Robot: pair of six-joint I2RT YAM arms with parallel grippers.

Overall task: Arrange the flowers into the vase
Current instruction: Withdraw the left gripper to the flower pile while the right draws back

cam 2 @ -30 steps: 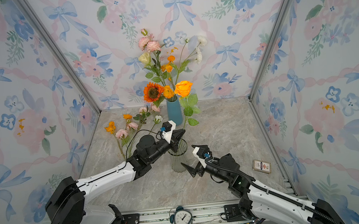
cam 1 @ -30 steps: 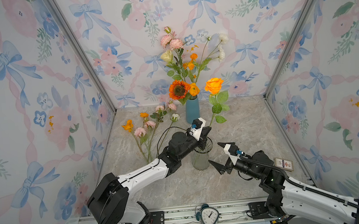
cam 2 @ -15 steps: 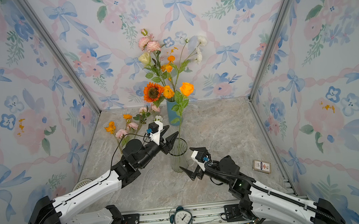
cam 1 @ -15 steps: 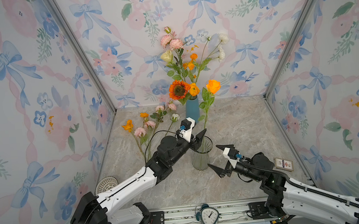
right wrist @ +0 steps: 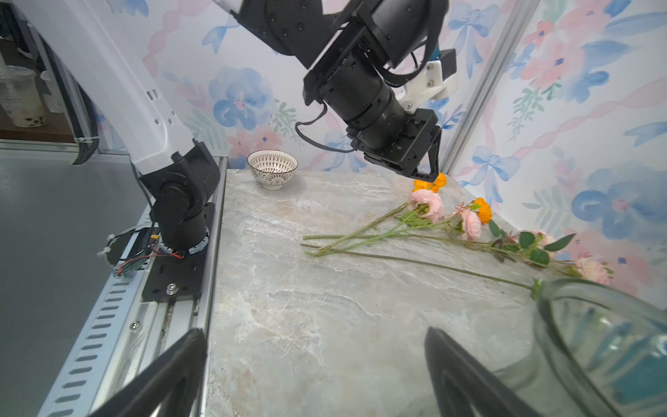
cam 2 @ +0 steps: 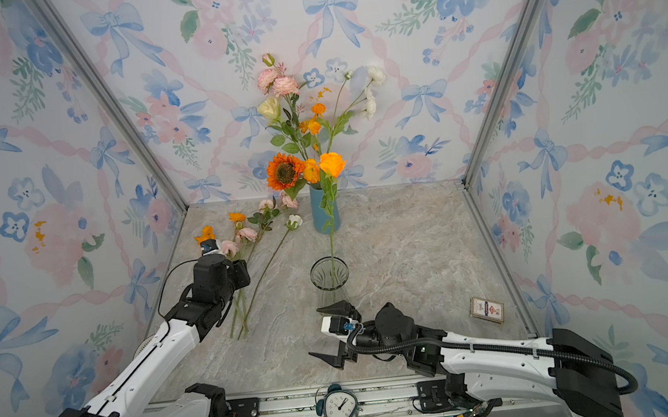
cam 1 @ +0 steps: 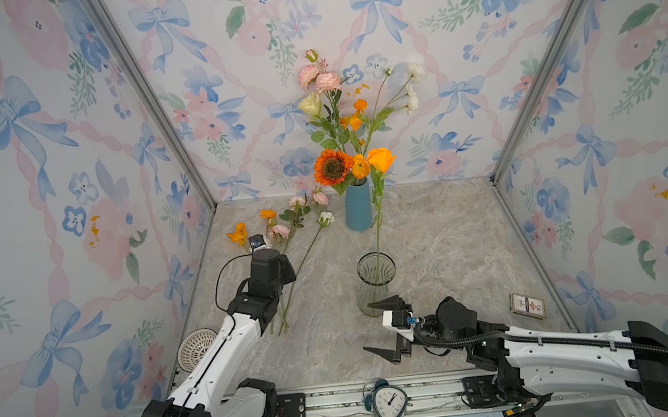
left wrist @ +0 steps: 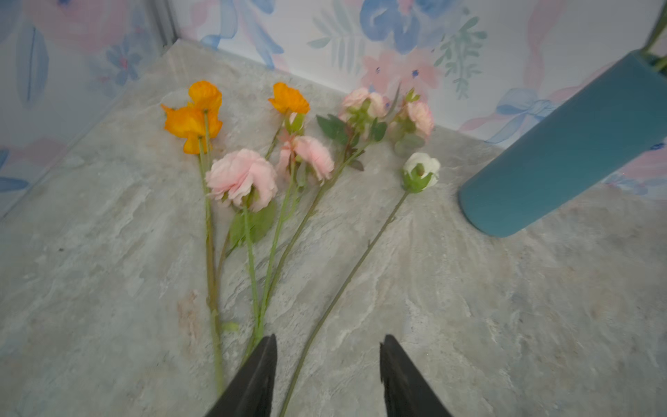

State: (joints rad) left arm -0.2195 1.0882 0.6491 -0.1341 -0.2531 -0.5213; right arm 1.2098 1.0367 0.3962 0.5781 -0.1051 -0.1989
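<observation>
Beside the glass vase, in both top views, the right end effector hovered with its jaws spread wide, gripping nothing, and one fingertip sat close against the vase's base. One orange flower stood nearly upright in that vase. The other loose flowers lay on the desk to the left of the vase, and the left arm reached over their stems. Behind the vase stood a blue vase full of blooms.

Seen from the left wrist, the left end effector had its jaws parted and empty, and the stem of the white rose ran between them.

Seen from the right wrist, the right end effector gaped. One finger was just beside the glass vase's wall, though I could not tell whether it touched. The loose stems lay beyond it.
</observation>
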